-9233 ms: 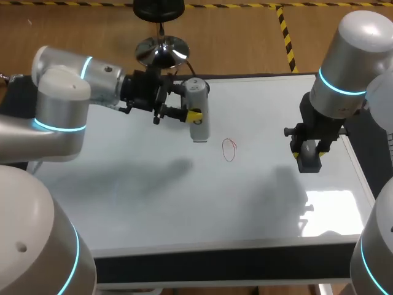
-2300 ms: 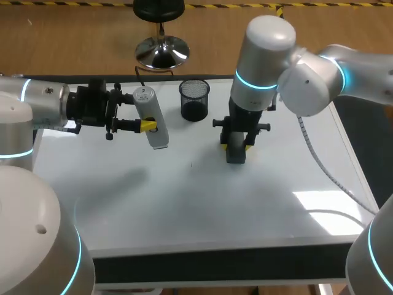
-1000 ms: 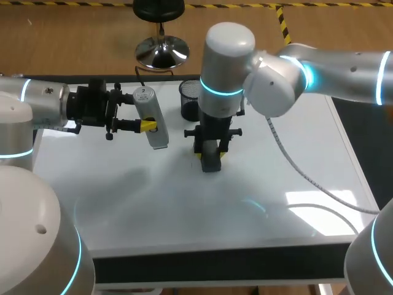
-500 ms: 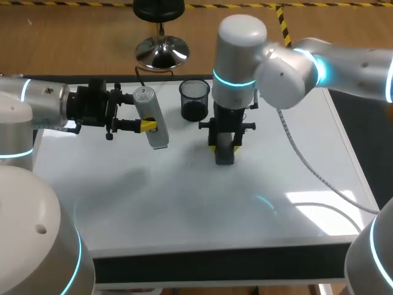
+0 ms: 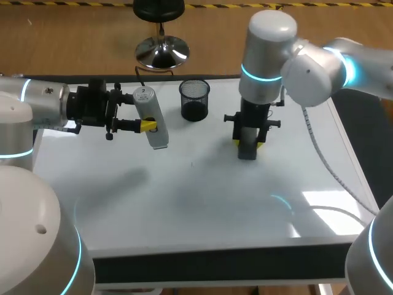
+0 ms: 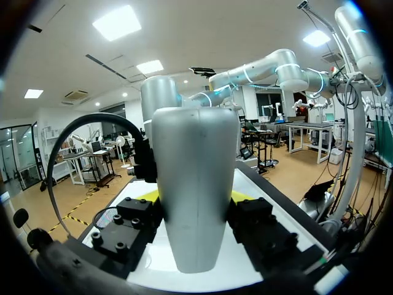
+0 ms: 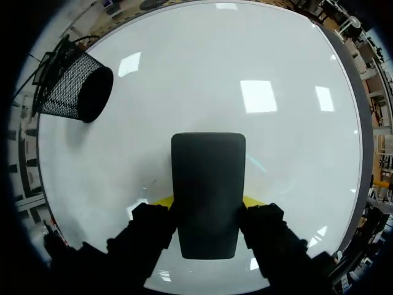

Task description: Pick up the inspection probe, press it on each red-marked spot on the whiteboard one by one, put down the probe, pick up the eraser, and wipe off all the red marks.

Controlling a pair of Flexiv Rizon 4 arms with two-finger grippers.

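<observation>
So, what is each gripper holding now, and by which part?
The left gripper holds the inspection probe by two sides of its body, just below the middle. The right gripper holds the eraser by its long sides, around the middle.

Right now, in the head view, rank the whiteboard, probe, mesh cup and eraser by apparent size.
1. whiteboard
2. probe and mesh cup, too alike to rank
3. eraser, partly hidden in the right gripper

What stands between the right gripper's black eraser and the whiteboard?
Nothing visible: the black rectangular eraser, clamped in the right gripper, sits against the glossy white whiteboard. The black mesh cup stands apart beside it.
</observation>
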